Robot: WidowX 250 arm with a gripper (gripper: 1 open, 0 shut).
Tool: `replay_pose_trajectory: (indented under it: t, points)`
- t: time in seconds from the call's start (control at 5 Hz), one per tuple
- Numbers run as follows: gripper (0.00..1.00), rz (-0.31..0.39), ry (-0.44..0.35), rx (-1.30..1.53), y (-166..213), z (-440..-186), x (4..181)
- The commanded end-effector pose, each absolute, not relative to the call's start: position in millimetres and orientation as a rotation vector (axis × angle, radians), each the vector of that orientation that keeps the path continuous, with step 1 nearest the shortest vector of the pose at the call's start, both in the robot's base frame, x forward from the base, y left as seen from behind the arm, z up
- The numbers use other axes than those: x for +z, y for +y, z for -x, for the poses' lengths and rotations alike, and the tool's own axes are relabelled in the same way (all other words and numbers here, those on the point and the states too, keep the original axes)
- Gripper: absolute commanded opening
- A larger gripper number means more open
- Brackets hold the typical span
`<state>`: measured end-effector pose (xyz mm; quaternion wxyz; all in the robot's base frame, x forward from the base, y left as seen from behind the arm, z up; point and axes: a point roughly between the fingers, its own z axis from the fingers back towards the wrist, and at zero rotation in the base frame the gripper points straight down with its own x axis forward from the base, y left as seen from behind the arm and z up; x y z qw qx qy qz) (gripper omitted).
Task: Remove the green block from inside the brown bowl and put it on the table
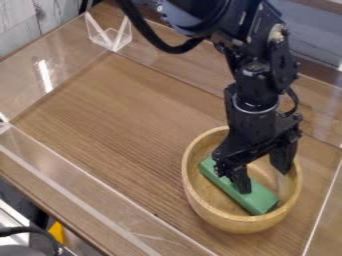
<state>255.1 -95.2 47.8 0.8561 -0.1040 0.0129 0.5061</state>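
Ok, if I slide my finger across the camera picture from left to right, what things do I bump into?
Clear acrylic wall → bare table → brown bowl, with the green block lying in it and the open gripper above that.

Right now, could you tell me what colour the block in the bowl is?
Plain green block, camera view.

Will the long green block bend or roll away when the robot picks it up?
Probably neither. The flat matte green rectangular block looks stiff, with straight edges, so bending seems unlikely. Its flat faces should keep it from rolling. Lying in the round light-brown wooden bowl, it might tilt if the open tool grips off-centre.
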Motion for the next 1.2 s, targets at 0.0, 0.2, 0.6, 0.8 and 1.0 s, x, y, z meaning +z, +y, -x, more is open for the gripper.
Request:
replay_pose_trajectory:
  t: [0.0, 0.2, 0.6, 0.8, 1.0]
  points:
    - [1.0, 0.216, 0.009, 1.116, -88.4, -252.7, 57.0]
    - [1.0, 0.209, 0.008, 1.153, -87.4, -248.6, 63.2]
    - [1.0, 0.206, 0.006, 1.19, -99.9, -258.0, 49.5]
    - [1.0, 0.207, 0.012, 1.202, -82.0, -252.4, 57.5]
    - [1.0, 0.211, 0.016, 1.206, -65.2, -247.4, 66.6]
